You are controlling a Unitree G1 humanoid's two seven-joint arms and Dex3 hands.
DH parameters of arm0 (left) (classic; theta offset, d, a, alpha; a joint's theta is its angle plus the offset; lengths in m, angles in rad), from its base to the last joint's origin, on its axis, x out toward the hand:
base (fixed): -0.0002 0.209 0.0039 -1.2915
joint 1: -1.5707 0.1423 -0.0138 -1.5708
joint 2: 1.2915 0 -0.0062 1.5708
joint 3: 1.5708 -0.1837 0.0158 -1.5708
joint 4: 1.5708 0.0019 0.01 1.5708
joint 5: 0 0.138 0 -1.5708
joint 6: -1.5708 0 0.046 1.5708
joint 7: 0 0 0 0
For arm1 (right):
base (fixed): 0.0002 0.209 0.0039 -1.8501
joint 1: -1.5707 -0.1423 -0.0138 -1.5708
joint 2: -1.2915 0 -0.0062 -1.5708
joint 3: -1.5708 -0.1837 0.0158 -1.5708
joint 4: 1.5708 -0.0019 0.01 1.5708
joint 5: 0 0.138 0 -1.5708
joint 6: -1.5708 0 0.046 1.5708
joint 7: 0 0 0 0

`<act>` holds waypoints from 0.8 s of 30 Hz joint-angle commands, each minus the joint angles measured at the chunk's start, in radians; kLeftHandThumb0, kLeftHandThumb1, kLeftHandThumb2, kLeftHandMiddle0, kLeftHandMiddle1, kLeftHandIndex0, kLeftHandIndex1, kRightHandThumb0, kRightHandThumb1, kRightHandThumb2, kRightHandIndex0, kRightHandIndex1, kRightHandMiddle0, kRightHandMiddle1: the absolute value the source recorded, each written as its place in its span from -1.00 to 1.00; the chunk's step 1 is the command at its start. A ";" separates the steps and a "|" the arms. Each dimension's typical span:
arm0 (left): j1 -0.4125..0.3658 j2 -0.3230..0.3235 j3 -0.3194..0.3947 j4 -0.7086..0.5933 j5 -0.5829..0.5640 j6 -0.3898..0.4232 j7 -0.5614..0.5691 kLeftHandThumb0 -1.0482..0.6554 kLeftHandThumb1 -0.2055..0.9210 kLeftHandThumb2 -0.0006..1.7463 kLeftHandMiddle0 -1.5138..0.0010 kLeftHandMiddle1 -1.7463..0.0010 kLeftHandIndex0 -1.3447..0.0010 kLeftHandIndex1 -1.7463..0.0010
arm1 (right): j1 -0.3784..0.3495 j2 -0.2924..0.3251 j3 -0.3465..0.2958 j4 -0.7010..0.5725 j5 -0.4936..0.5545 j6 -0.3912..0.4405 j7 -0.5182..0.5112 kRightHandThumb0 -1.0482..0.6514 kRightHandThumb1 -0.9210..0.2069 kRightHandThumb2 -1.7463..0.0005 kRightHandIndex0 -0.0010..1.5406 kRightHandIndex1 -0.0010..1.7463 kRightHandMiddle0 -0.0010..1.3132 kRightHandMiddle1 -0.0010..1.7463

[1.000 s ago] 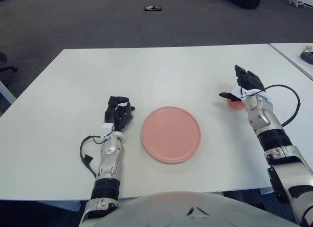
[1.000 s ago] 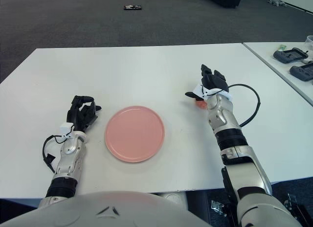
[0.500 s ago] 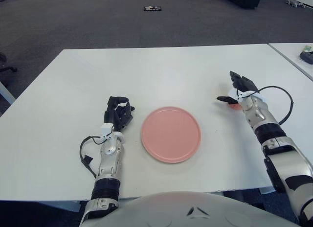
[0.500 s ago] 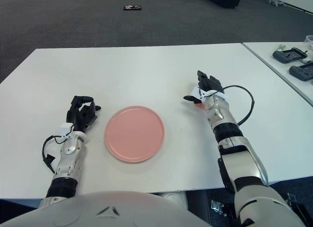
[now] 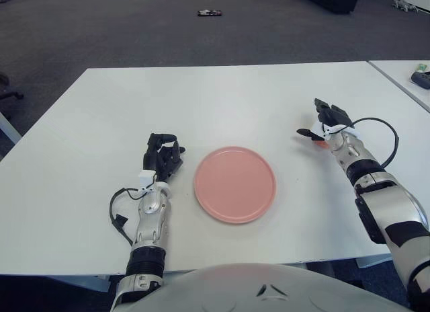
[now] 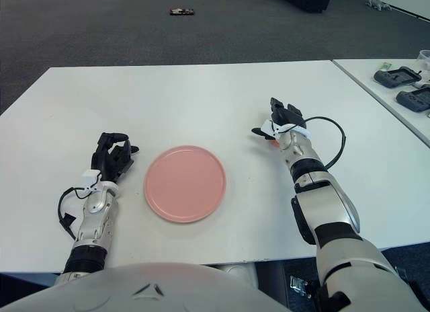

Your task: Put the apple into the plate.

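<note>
Right of the pink plate, the right hand cups the mostly hidden apple, though I cannot tell whether it grips; it is likely firm, smooth and roll-prone, best pinched across its widest part, while the left hand sits curled left of the plate.

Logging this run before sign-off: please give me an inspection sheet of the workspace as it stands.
Surface: white table, nothing spilled.
Job's things: pink plate holds nothing; apple right of it, mostly hidden under the right hand.
Clutter: nothing seen on this table.
Hands: right hand over the apple, grasp not confirmable; left hand curled, idle left of the plate.
Cables: black loop at right wrist; another at left forearm.
Surroundings: dark carpet, small object on floor; devices on the neighbouring table.
</note>
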 commanded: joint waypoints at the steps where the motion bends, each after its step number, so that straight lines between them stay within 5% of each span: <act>1: 0.031 -0.003 0.005 0.034 -0.008 0.028 0.002 -0.19 0.79 -0.21 0.29 -0.62 0.61 -1.00 | 0.037 0.035 0.015 0.054 0.018 -0.004 0.016 -1.00 -0.87 0.56 -1.00 -1.00 -0.97 -0.99; 16: 0.033 0.003 0.000 0.023 0.002 0.042 0.007 -0.19 0.83 -0.23 0.30 -0.62 0.62 -1.00 | 0.056 0.043 0.025 0.074 0.022 -0.027 -0.004 -0.96 -0.93 0.59 -1.00 -1.00 -1.00 -0.71; 24: 0.031 0.002 0.004 0.016 -0.008 0.060 0.004 -0.19 0.84 -0.24 0.31 -0.61 0.63 -1.00 | 0.054 0.039 0.071 0.076 -0.005 0.044 0.063 -0.92 -0.88 0.58 -1.00 -1.00 -1.00 -0.57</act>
